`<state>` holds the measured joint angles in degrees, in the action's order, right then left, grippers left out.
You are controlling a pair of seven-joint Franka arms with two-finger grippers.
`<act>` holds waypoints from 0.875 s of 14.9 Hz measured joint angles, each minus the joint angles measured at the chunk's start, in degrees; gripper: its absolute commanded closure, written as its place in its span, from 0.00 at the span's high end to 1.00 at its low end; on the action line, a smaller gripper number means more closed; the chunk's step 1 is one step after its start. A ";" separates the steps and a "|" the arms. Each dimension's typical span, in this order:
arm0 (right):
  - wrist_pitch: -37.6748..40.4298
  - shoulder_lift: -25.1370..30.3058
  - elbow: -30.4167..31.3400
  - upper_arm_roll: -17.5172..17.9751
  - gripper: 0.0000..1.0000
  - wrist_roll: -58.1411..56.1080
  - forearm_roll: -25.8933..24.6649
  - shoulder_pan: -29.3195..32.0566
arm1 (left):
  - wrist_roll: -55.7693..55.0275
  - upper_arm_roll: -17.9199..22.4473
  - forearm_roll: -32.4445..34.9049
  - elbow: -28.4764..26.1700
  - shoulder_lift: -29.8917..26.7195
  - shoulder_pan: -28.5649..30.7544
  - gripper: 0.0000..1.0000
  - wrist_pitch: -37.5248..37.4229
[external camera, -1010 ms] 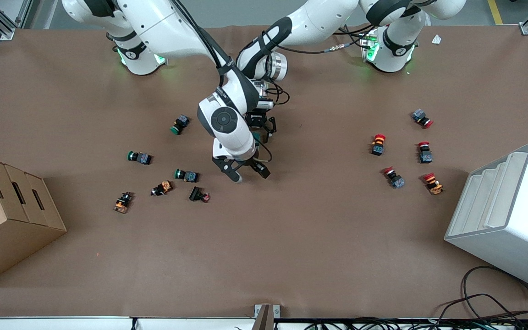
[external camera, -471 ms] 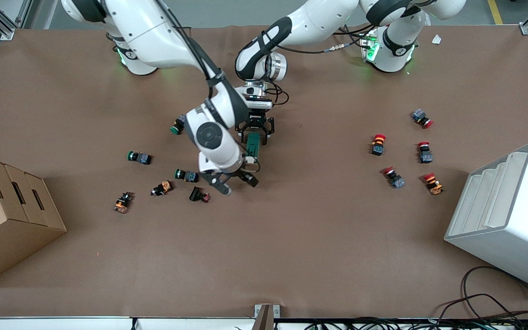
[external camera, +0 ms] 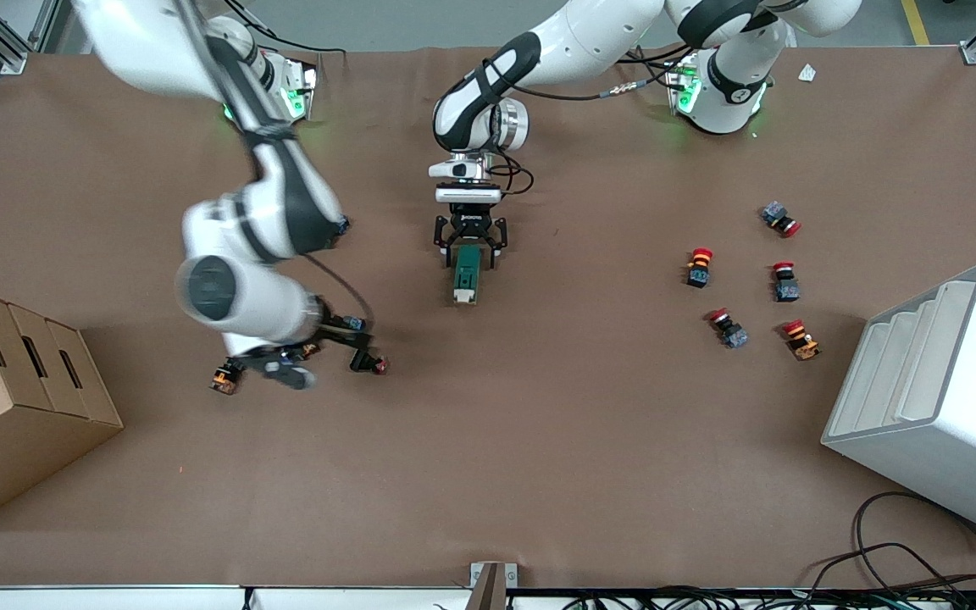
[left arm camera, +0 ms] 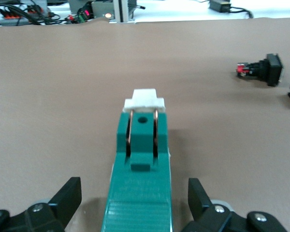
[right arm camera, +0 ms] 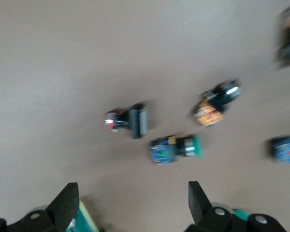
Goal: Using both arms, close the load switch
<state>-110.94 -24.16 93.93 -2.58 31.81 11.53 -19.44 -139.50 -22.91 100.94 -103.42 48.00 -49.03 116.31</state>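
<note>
Brown paper covers the table. At the right arm's end a cardboard box sits against the edge, toward the corner nearest the front camera. Just beside it, farther in from that edge, the right gripper hangs over a cluster of small push buttons: an orange one pokes out at the box side of the gripper, and a black one with a red tip lies at its other side. The right arm is blurred in the front view. In the right wrist view its fingers stand wide apart with nothing between them, above the red-tipped button, a green-capped button and an orange-bodied button.

Near the middle of the table, closer to the robots' edge than to the front camera's edge, the load switch lies flat on the paper, a dark-green block with its white lever end pointing toward the front camera. The left gripper is low over the end of the switch that points to the robots' edge. In the left wrist view its fingers are spread wide on either side of the switch, with a gap on each side and no contact.

Toward the left arm's end, five red-capped push buttons lie scattered. A white stepped bin stands tilted at that end's edge, near the corner closest to the front camera.
</note>
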 measured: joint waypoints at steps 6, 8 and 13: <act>20.05 7.09 -8.55 -0.03 1.00 -23.49 -11.16 13.43 | 16.81 -0.25 -20.43 9.73 -4.47 1.12 0.97 0.78; 23.69 7.15 -11.25 -0.02 1.00 -28.33 -11.56 17.10 | 24.63 -0.25 -28.21 13.36 -6.18 1.99 0.99 0.77; 28.88 7.13 -15.02 0.03 1.00 -31.38 -11.79 20.70 | 38.83 -0.13 -48.76 17.32 -13.78 6.89 1.00 0.61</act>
<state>-82.06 -17.03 78.91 -2.55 0.42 -0.26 1.26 -100.66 -23.04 52.18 -86.10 34.21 -42.14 116.92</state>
